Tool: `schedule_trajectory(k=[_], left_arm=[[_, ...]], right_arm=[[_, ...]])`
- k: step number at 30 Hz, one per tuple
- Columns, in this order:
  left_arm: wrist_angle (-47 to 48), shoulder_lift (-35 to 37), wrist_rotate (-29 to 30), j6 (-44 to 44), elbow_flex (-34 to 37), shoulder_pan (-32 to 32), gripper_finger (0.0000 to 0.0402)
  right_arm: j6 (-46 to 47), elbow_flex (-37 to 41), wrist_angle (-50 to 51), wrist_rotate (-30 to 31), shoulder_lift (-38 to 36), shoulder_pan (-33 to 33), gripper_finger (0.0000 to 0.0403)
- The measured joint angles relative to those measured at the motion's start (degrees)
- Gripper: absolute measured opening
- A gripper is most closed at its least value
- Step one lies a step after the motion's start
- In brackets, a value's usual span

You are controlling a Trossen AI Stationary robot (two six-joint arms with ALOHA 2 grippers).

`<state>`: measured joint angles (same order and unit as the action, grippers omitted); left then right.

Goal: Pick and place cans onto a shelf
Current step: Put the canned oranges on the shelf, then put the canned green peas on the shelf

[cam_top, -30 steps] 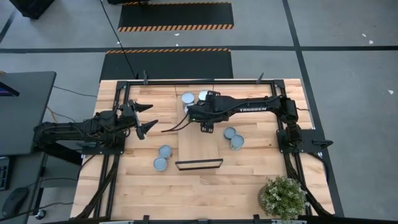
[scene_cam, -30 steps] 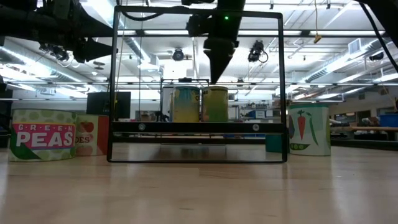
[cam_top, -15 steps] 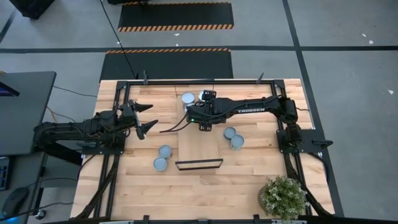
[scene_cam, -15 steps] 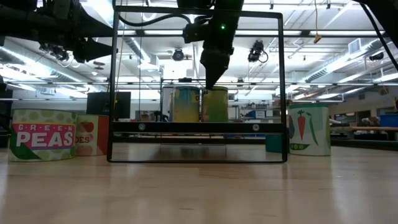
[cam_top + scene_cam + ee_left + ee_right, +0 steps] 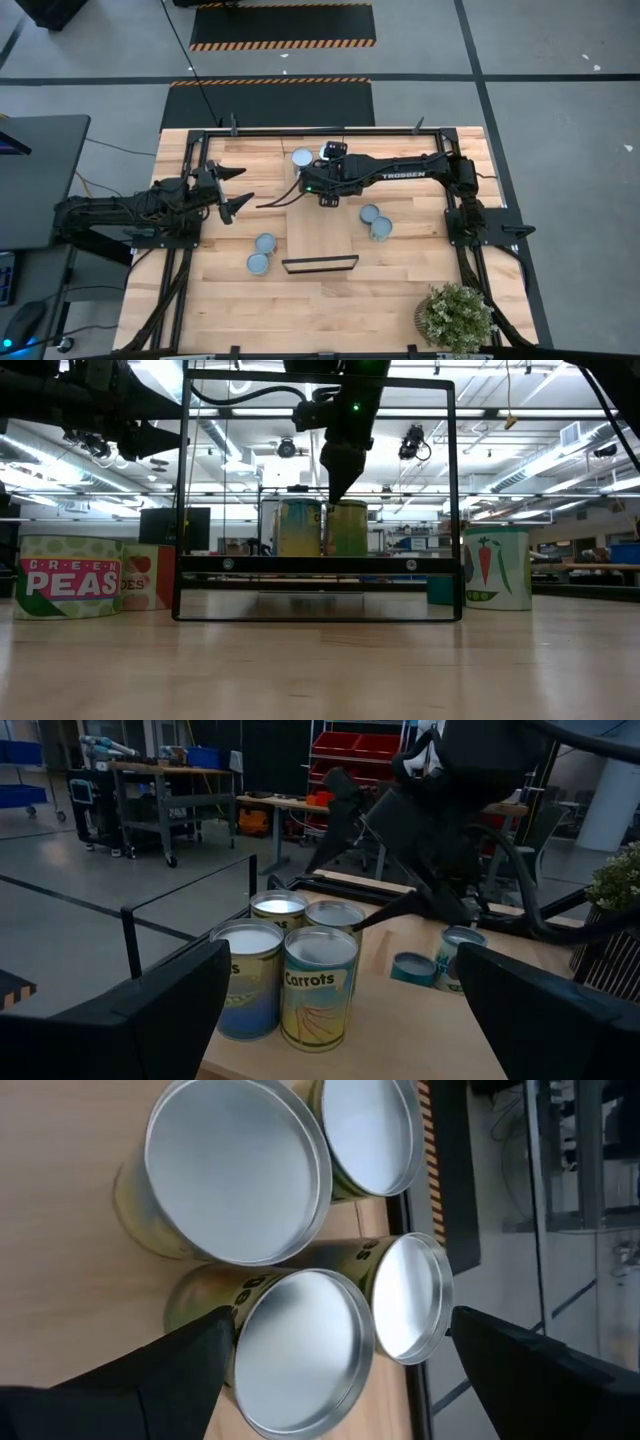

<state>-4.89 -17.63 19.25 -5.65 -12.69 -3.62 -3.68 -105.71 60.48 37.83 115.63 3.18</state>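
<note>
Noticed the right gripper (image 5: 335, 482) slid a touch farther over the cans (image 5: 302, 157) compared with a second ago, and dipped lower in the low view too. Found it hanging fingers-down right above the bunch of four at the far edge of the table (image 5: 410, 280), tips just over the tin tops and not touching. Saw its fingers spread wide in the right wrist view, nothing between them, four silvery lids below. Caught only two lids of that bunch in the high view, with the wrist covering the rest.

Counted four more tins: two just beside each other near the right side of the shelf (image 5: 318, 232), two more off its left side, all standing on the tabletop. Saw the bunch of four on the board. Found the board itself lying mid-table with the black frame (image 5: 320, 264) at the near end, and the four-tin bunch sitting on its far end.

Spotted the left gripper (image 5: 240, 186) parked well off to the left, raised, fingers splayed and holding nothing. Read "Carrots" on one label in the left wrist view and "Green Peas" on a tin in the low view. Also clocked a potted plant (image 5: 455, 315) at the near right corner.
</note>
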Motion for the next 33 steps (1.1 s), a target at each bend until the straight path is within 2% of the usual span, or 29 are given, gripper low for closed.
schedule_trajectory(k=[7, 12, 15, 19, 23, 28, 33], left_arm=[[0.12, 0.0, 0.0, 0.15, 0.0, 0.0, 0.0393], [1.01, 0.0, 0.01, 0.24, 0.0, -0.04, 0.0393], [0.94, 0.0, 0.88, 0.24, 0.0, -0.04, 0.0393], [1.09, -1.04, 6.1, 0.01, -0.04, -0.07, 0.0393], [1.09, -3.83, 9.16, -0.72, -0.04, -0.07, 0.0393], [0.06, -6.77, 10.12, -1.15, -0.04, -0.07, 0.0393], [0.59, -6.73, 10.12, -1.25, -0.04, -0.07, 0.0393]], right_arm=[[-1.38, -3.72, 0.98, 0.43, 0.0, -1.56, 0.0379], [1.27, -7.23, 8.28, 7.37, -0.02, -0.98, 0.0379], [5.83, -7.81, 13.39, 7.53, -0.02, 1.06, 0.0379], [13.43, -7.82, 19.87, 5.42, 0.0, 5.01, 0.0379], [16.78, -7.8, 20.83, 4.46, -0.04, 8.59, 0.0379], [16.74, -7.8, 17.87, 0.55, -0.13, 12.88, 0.0379], [17.65, -7.46, 15.71, -4.68, -0.19, 16.7, 0.0373]])
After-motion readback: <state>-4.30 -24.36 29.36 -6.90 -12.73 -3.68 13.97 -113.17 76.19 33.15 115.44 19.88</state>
